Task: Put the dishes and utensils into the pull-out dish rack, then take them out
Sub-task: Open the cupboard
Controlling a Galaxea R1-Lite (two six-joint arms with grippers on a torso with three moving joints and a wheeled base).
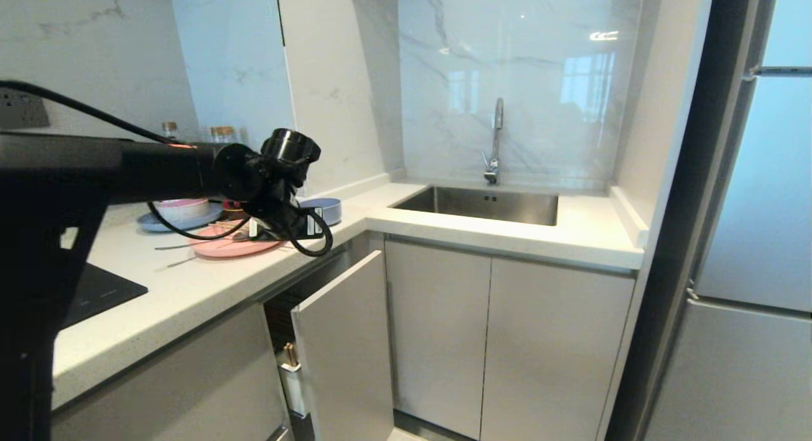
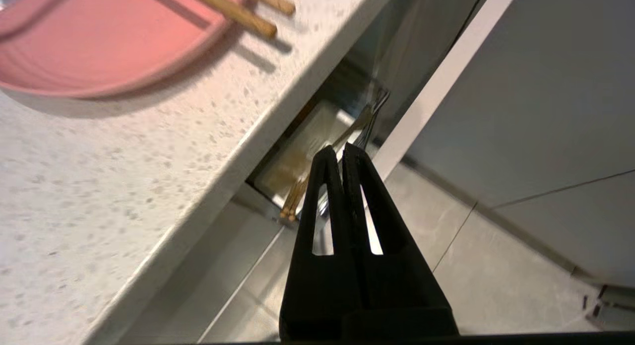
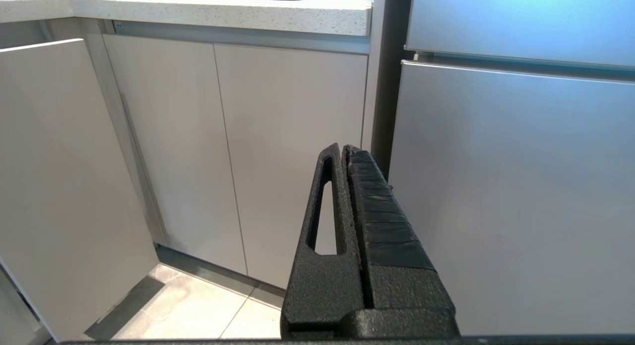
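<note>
Black and pressed tight together, the jaws of the left gripper [image 2: 342,149] hold nothing. In the head view it hangs past the counter [image 1: 190,289] lip, above the gap where the pull-out dish rack [image 1: 298,371] stands drawn out behind its pale-grey front. In the left wrist view the rack's white utensil box [image 2: 297,151] lies straight ahead at 12 o'clock, already carrying wooden chopsticks [image 2: 292,203] and a metal fork [image 2: 369,116]. Farther off at 10 o'clock the pink plate [image 2: 99,42] rests on the counter with another pair of chopsticks [image 2: 233,12] across its rim. I judge unloading partly done; next the gripper must go down to the rack. The right gripper [image 3: 342,149], also clenched, hangs parked low facing the cabinets.
</note>
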